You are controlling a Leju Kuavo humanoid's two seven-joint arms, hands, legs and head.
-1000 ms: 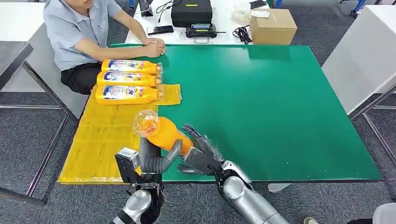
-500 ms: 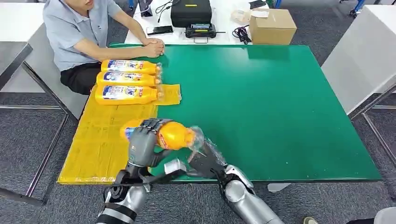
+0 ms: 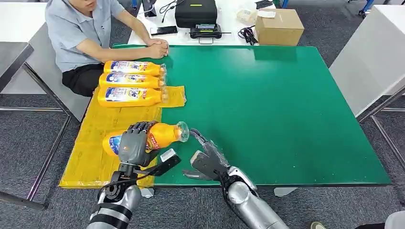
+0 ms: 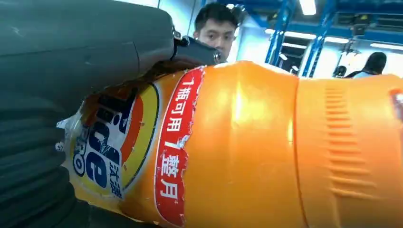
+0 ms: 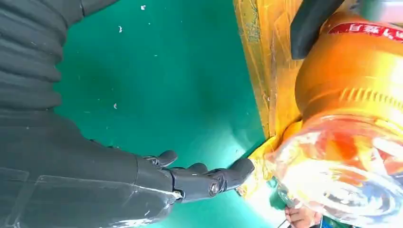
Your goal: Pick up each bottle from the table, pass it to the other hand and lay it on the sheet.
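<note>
My left hand (image 3: 133,143) grips an orange bottle (image 3: 157,136) around its labelled middle, holding it on its side over the yellow sheet (image 3: 100,138), clear cap end pointing right. The left wrist view shows the orange bottle (image 4: 247,147) close up with my left hand (image 4: 57,85) wrapped over the label. My right hand (image 3: 206,160) is held open above the green table (image 3: 277,105) just right of the cap, holding nothing. In the right wrist view my right hand (image 5: 142,175) has its fingers spread beside the bottle (image 5: 351,118). Three orange bottles (image 3: 130,82) lie side by side at the sheet's far end.
A person (image 3: 83,33) sits at the far left corner, hands resting on the table edge near the laid bottles. Behind the green table are a black case (image 3: 196,12), a phone (image 3: 164,30) and a cardboard box (image 3: 279,26). A white table (image 3: 372,57) stands at the right.
My left hand has kept hold of the bottle, turned its cap end to the right and carried it left over the sheet. The right hand stays spread.
</note>
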